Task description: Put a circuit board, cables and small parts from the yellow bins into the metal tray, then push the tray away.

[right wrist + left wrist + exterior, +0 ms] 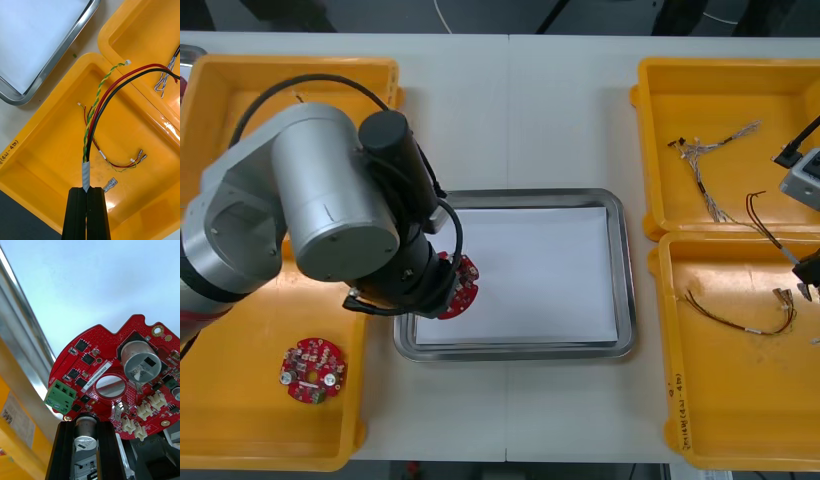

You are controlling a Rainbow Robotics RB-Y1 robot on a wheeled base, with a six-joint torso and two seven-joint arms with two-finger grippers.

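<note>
My left gripper (pixel 442 292) hangs over the left end of the metal tray (pixel 626 270), shut on a round red circuit board (pixel 460 285). In the left wrist view the fingers (pixel 65 450) clamp the board (pixel 112 363) at its edge, around a silver cylinder, just above the tray's white inside and beside its rim (pixel 26 352). At the right edge, my right gripper (pixel 808 275) is above the near right yellow bin (pixel 680 400). It (pixel 86 189) is shut on the taped end of a red, black and yellow-green cable bundle (pixel 98 108).
A second circuit board (pixel 311 370) lies in the near left bin (pixel 240 430). A thin red and yellow cable (pixel 120 164) and a small metal part (pixel 110 184) lie in the near right bin. Twisted blue and white cables (pixel 710 150) are in the far right bin.
</note>
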